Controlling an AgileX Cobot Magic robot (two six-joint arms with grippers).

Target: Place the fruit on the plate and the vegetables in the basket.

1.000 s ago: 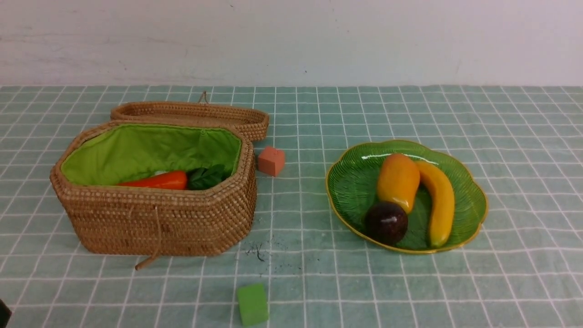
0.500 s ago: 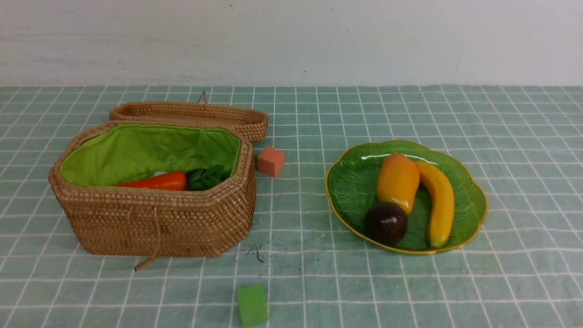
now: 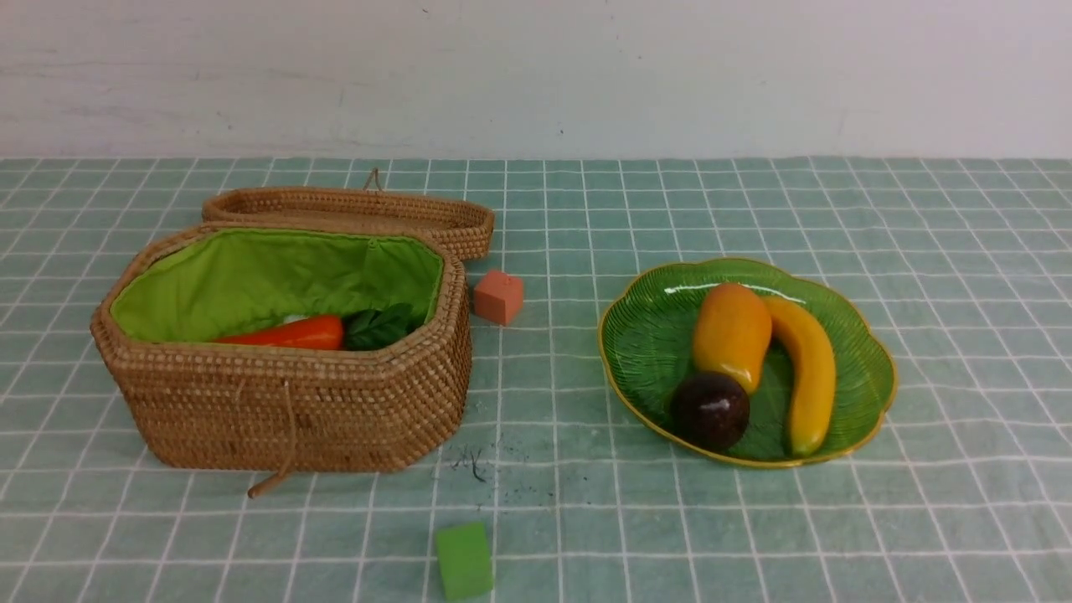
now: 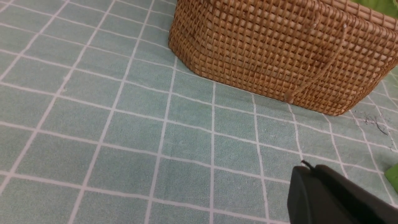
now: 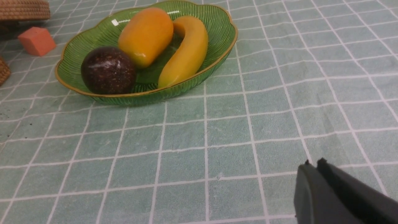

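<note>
Wicker basket (image 3: 293, 410), left of the front view, lid open behind, an orange-red carrot (image 3: 293, 333) and dark leaves inside. Green plate (image 3: 645, 360), right of centre, holding mango (image 3: 732, 331), banana (image 3: 811, 377) and mangosteen (image 3: 711, 410). Left fingers (image 4: 311, 193) clenched, empty, apart from the basket; right fingers (image 5: 314, 186) nearly together, empty, apart from the plate.

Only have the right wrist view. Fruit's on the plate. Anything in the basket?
Observer: Yes, the front view shows an orange-red carrot inside the basket.
Operator: Is its lid open?
Observer: Open, the lid lies back behind the basket.
Operator: Left gripper?
Observer: Left wrist view has the left gripper shut, with nothing between its tips.
Operator: Any other cube besides the orange one?
Observer: A green cube, on the cloth nearer the robot than the basket.
</note>
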